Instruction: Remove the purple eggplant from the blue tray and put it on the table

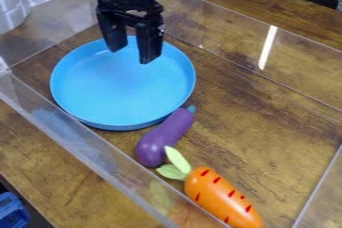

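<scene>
- The worktop, dark brown wood grain with a gloss to it, lies under everything I'm looking at; a pale streak of light shines on it.
- The clear wall slants along the near side, and I can see the wood through it.
- The blue tray, round and shallow with a raised rim, sits flat on the worktop.
- The black pincer hangs over the far part of the tray, pointing down, released, its two fingers apart.
- The orange carrot has darker marks across it and pale green leaves pointing towards the eggplant.
- The purple eggplant, glossy, lies on the worktop outside the tray, its stem end close by the rim.
</scene>
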You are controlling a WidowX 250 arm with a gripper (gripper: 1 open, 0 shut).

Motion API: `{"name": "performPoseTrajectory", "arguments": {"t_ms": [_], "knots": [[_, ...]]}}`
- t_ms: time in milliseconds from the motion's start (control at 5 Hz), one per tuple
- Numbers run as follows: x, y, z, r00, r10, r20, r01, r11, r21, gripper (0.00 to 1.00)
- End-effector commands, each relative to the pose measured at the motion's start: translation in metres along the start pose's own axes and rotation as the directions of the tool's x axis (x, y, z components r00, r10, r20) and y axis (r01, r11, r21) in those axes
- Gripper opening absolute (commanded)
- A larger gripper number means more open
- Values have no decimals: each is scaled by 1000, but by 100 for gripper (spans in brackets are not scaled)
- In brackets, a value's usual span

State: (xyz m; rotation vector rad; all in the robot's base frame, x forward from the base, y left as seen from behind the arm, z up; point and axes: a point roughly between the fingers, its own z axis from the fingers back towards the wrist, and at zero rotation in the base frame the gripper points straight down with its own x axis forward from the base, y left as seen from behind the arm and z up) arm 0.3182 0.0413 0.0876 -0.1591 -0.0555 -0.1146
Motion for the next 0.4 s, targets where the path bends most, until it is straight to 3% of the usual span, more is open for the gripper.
{"name": "performPoseTrajectory", "arguments": {"t_ms": [0, 200], "knots": [[4, 1, 33, 993, 59, 98, -61, 998, 22, 100], [7, -4, 36, 988, 106, 110, -110, 994, 24, 100]]}}
